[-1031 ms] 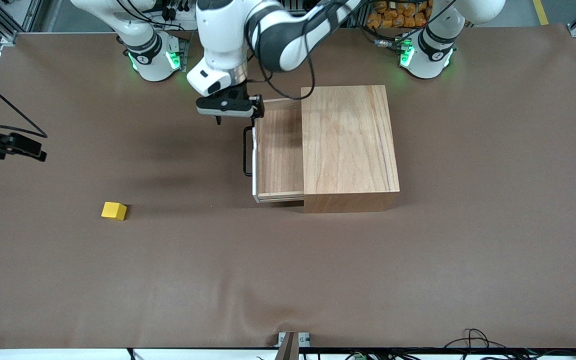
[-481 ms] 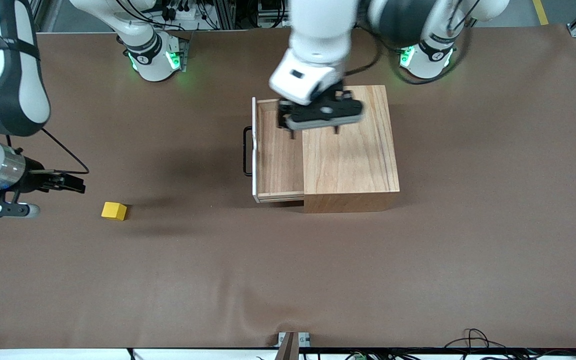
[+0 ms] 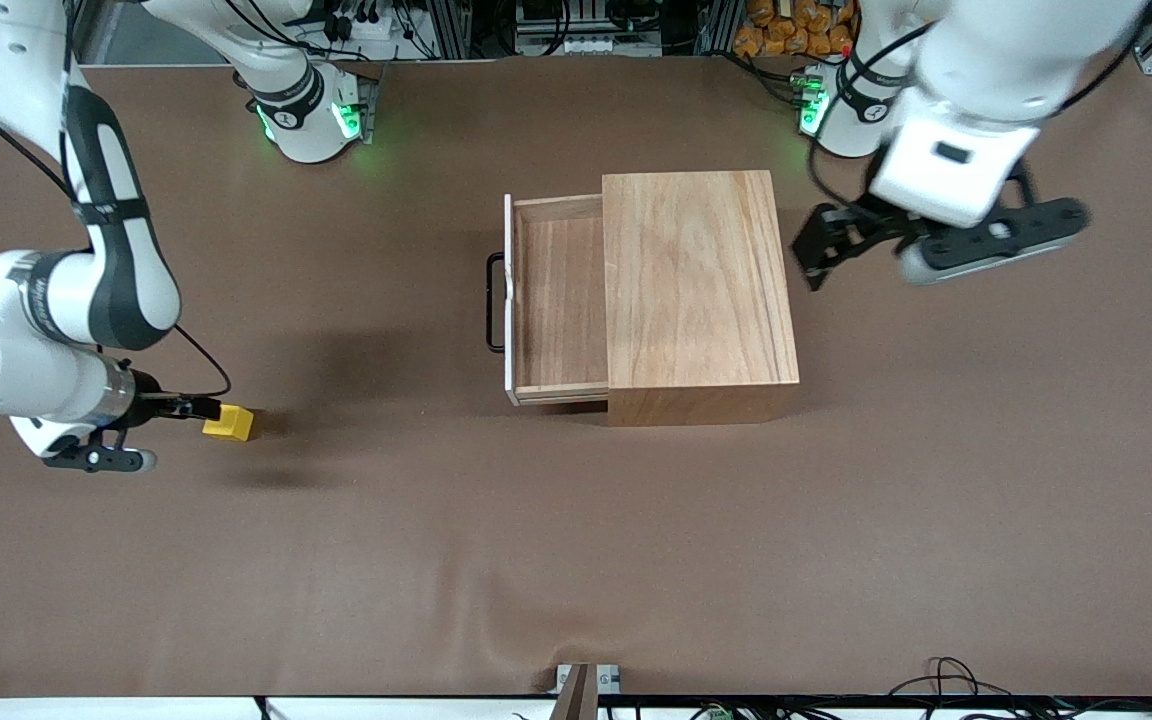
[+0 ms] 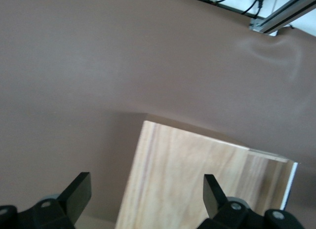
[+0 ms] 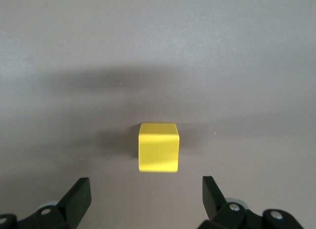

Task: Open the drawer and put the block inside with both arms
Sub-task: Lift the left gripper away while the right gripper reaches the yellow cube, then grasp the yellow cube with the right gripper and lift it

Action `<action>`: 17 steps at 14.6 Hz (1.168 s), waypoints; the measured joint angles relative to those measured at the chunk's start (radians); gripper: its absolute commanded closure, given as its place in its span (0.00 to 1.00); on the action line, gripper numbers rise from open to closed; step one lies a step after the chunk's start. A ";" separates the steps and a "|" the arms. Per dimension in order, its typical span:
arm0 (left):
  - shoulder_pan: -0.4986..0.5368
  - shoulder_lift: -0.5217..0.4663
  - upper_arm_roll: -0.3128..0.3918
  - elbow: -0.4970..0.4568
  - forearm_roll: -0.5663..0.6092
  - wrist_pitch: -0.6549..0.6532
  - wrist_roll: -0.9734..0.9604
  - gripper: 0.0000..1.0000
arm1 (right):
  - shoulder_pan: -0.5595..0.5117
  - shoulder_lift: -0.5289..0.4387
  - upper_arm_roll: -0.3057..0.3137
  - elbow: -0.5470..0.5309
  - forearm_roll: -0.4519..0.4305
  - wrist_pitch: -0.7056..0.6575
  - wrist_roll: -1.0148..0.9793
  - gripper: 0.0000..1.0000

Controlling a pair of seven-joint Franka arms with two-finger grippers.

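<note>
The yellow block lies on the brown table toward the right arm's end. My right gripper is still above it. In the right wrist view the block sits just ahead of my open right gripper, not between the fingers. The drawer stands pulled out of the wooden box, empty, with its black handle facing the right arm's end. My left gripper is open and empty, up in the air by the box's end toward the left arm. Its wrist view shows the box below my left gripper.
The brown mat covers the whole table. The two green-lit arm bases stand at the edge farthest from the front camera. Cables lie at the table's near edge.
My left arm swung from the drawer's handle, over the box, to its end toward the left arm. My right arm came down toward the yellow block. Drawer and block have not moved.
</note>
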 measured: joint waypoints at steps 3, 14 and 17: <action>0.102 -0.066 0.000 -0.067 0.000 -0.048 0.139 0.00 | 0.002 0.071 0.003 0.000 0.000 0.093 -0.034 0.00; 0.325 -0.207 -0.003 -0.279 0.000 -0.082 0.484 0.00 | -0.003 0.158 0.000 -0.023 0.049 0.156 -0.047 0.00; 0.322 -0.239 -0.033 -0.344 0.000 -0.070 0.484 0.00 | 0.004 0.158 0.002 -0.029 0.051 0.162 -0.001 0.28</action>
